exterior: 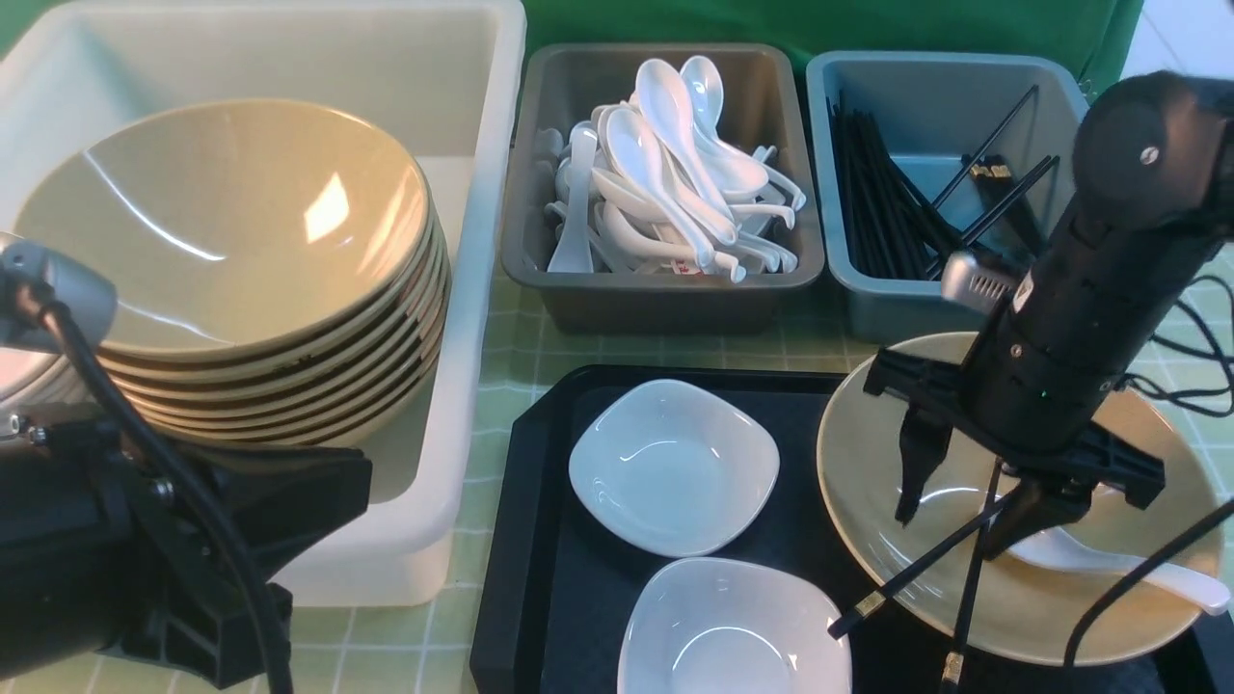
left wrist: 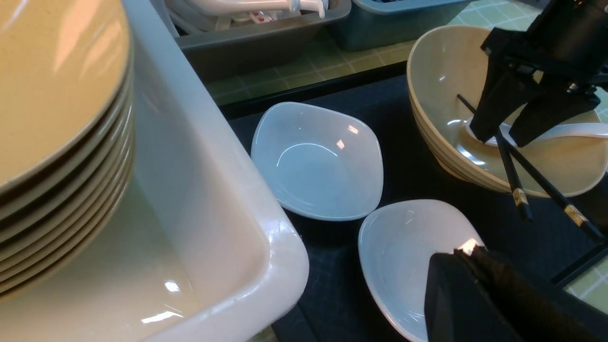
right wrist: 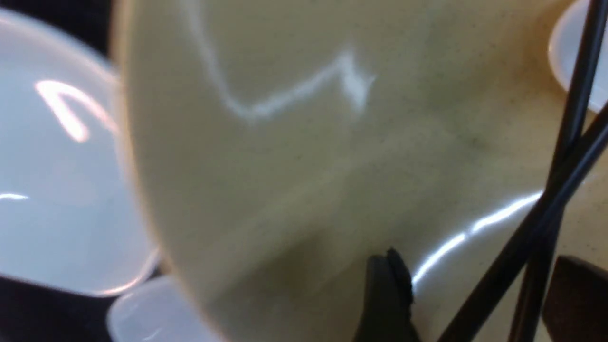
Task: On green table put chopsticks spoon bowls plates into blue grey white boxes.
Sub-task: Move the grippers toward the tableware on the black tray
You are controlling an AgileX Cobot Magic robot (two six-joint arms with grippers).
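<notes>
Chopsticks (exterior: 911, 567) lean crossed in the bowl (exterior: 868, 453) beside the spoon (exterior: 1138, 571), straddled by your right gripper's (exterior: 950, 535) part-open, empty jaws; close at their crossing, clear of the spoon.

Green table (exterior: 501, 386). Far-left corner: white box (exterior: 482, 193) holding a tilted stack of tan bowls (exterior: 222, 222). Far edge: grey box (exterior: 665, 304), heaped spoons (exterior: 665, 145); blue box (exterior: 887, 308), black chopsticks (exterior: 877, 193). Near-right corner: stacked bowls (exterior: 868, 463) holding white spoon (exterior: 1109, 564), crossed chopsticks (exterior: 906, 575); two white plates (exterior: 675, 467) beside them.
</notes>
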